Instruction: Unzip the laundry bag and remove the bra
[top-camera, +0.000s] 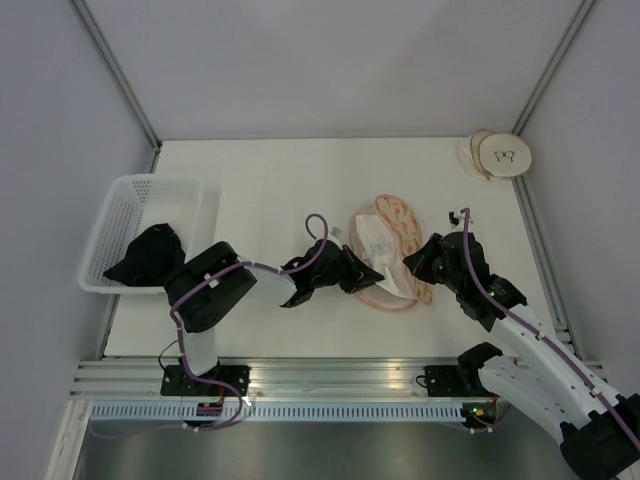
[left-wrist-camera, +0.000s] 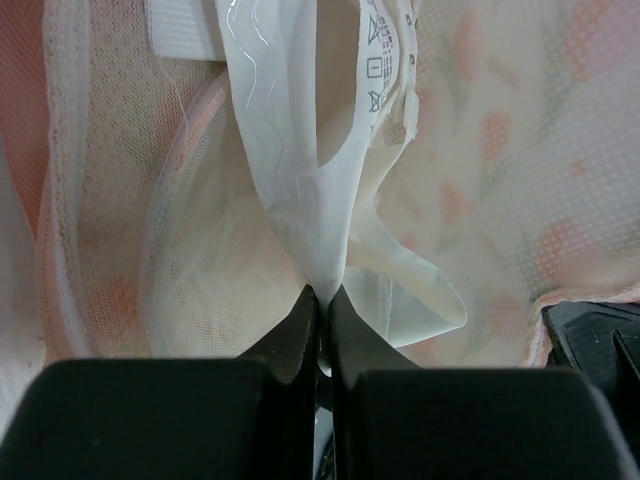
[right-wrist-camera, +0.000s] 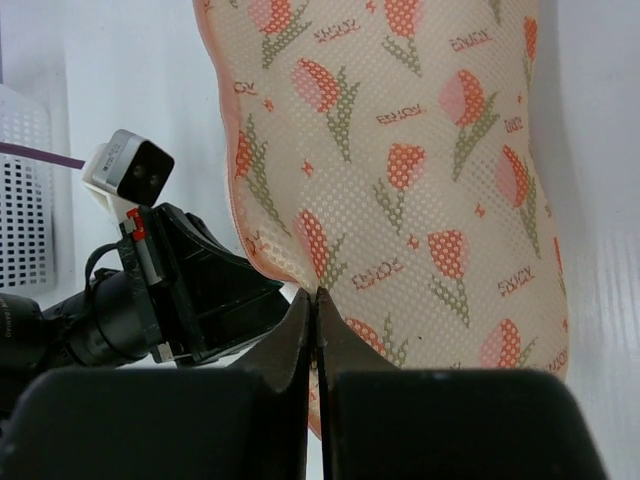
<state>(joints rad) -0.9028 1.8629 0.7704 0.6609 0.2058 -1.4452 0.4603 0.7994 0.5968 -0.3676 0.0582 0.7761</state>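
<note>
Pinching the bra (left-wrist-camera: 290, 150), left pincer (left-wrist-camera: 322, 305) is fully closed; right pincer (right-wrist-camera: 316, 300) is closed on the pink rim of the laundry bag (right-wrist-camera: 400, 180).

The bra (top-camera: 377, 240) lies in the bag (top-camera: 402, 214) on the worktop (top-camera: 260, 180); well left of the bag stands a basket (top-camera: 112, 205) holding a cloth (top-camera: 150, 257).
</note>
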